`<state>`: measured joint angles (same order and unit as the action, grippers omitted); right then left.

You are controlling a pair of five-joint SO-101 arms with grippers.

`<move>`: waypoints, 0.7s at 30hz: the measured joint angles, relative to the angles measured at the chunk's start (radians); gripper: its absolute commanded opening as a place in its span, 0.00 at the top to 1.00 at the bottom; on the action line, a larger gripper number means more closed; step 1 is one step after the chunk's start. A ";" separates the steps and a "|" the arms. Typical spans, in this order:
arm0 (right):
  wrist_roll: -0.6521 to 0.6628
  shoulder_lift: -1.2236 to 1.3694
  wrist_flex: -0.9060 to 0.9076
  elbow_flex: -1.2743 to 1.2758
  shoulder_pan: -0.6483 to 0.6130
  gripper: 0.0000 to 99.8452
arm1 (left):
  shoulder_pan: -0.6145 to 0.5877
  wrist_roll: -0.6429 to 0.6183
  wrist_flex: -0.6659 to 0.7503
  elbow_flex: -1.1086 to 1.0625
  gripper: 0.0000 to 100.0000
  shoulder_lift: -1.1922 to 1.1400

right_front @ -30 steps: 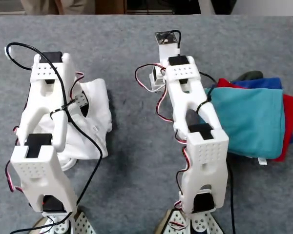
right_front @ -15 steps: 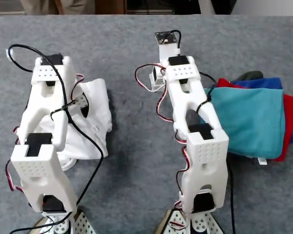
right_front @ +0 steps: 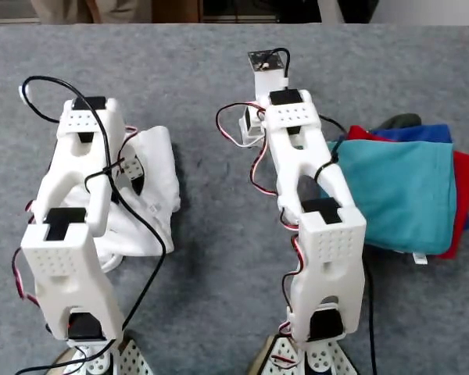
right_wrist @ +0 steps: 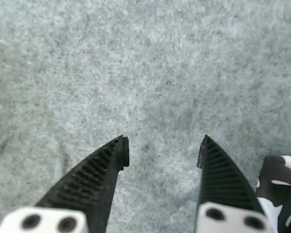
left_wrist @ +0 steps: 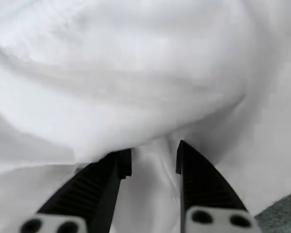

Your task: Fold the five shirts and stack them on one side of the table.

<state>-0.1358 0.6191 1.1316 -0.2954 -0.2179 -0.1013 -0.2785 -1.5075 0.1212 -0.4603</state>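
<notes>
Fabric of white shirt (left_wrist: 136, 73) seems unpinched between left gripper's parted jaws; right gripper (right_wrist: 162, 150) gapes above grey table (right_wrist: 160, 58).

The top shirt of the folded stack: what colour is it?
The top shirt is teal, clearest in the high view.

Soft, even light, short shadows on the table (right_front: 211, 234), white shirt (left_wrist: 136, 73) perhaps washed out.
</notes>
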 measured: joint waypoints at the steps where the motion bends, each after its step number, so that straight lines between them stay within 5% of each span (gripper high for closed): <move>1: 0.000 0.000 0.000 0.000 0.000 0.77 | 0.000 0.000 0.009 0.000 0.84 -0.018; 9: 0.000 0.000 0.000 0.000 0.000 0.77 | 0.002 0.000 0.021 0.005 0.96 -0.069; 21: 0.000 0.000 0.000 0.000 0.000 0.77 | 0.000 -0.046 0.018 0.064 0.98 -0.072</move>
<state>-0.1358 0.6191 1.1316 -0.2954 -0.2179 -0.1013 -0.3245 -1.4891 0.1857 -0.5324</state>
